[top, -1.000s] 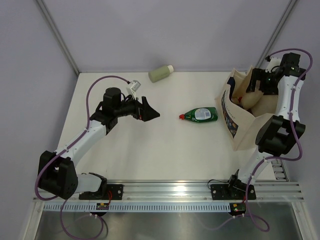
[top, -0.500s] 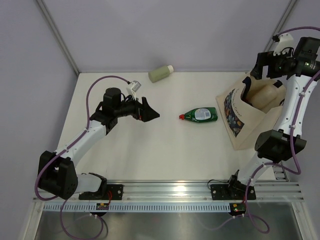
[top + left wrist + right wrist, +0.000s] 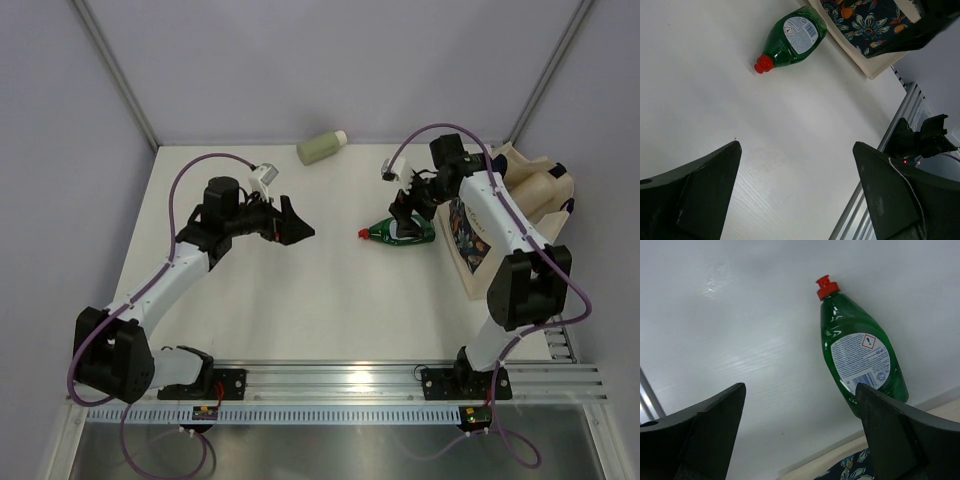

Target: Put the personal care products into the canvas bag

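A green bottle (image 3: 402, 230) with a red cap lies on its side on the white table, cap pointing left; it shows in the left wrist view (image 3: 793, 36) and the right wrist view (image 3: 860, 357). My right gripper (image 3: 409, 207) hovers open just above it, with mostly bare table between the fingers (image 3: 800, 386). A pale sage-green cylinder (image 3: 322, 146) lies by the back wall. The canvas bag (image 3: 532, 190) slumps at the right, its printed panel (image 3: 464, 232) facing left. My left gripper (image 3: 300, 222) is open and empty (image 3: 796, 145), well left of the green bottle. The bag's contents are partly visible.
An aluminium rail (image 3: 330, 378) with both arm bases runs along the near edge. Grey walls close the back and sides. The bag's panel (image 3: 865, 22) lies right behind the green bottle's base, and its edge (image 3: 840, 462) shows under my right gripper.
My right arm swung from above the bag leftward and down to over the green bottle. The bag slumped flatter. The left arm hardly moved.
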You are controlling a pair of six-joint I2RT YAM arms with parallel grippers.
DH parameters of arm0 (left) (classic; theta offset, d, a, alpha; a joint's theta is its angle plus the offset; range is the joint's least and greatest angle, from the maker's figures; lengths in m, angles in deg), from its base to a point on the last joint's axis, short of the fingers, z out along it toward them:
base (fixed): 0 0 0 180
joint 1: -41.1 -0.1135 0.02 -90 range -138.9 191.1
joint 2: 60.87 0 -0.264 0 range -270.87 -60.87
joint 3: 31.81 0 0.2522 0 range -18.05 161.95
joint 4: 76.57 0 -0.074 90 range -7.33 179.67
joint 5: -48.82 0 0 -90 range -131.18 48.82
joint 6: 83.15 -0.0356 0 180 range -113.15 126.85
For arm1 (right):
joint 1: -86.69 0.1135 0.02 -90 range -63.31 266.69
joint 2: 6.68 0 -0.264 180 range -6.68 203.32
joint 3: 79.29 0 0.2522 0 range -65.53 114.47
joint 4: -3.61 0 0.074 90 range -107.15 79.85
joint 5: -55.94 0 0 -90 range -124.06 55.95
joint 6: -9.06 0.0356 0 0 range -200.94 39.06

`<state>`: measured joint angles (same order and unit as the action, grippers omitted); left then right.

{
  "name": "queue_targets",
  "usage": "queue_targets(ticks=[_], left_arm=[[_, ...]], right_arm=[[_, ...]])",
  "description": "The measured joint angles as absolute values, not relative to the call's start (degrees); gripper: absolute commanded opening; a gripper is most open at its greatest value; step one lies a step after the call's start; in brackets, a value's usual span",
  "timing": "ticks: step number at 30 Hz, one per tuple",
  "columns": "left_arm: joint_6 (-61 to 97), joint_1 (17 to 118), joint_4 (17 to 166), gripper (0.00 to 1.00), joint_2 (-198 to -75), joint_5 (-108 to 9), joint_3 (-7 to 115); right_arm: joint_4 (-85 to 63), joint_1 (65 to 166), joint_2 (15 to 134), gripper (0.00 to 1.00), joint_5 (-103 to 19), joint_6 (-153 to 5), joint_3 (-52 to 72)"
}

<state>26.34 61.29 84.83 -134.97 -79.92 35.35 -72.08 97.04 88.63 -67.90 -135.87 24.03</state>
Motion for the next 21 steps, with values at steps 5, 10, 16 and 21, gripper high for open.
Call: queue_targets(ticks=[5,10,16,21], left_arm=[[26.29,60.37,84.10,0.99,-131.61,-78.96,34.20],[26.10,59.82,83.14,0.99,-130.78,-78.32,33.98],[25.70,59.54,81.46,0.99,-130.12,-77.29,33.85],[25.68,59.23,80.93,0.99,-127.22,-76.68,32.36]], right_arm=[[-64.73,97.76,95.53,1.00,-59.86,-135.13,24.05],[-61.94,100.95,102.99,1.00,-54.17,-139.35,25.73],[-62.15,104.30,111.77,0.99,-48.84,-145.73,29.97],[-65.28,104.54,114.70,1.00,-46.52,-149.31,32.35]])
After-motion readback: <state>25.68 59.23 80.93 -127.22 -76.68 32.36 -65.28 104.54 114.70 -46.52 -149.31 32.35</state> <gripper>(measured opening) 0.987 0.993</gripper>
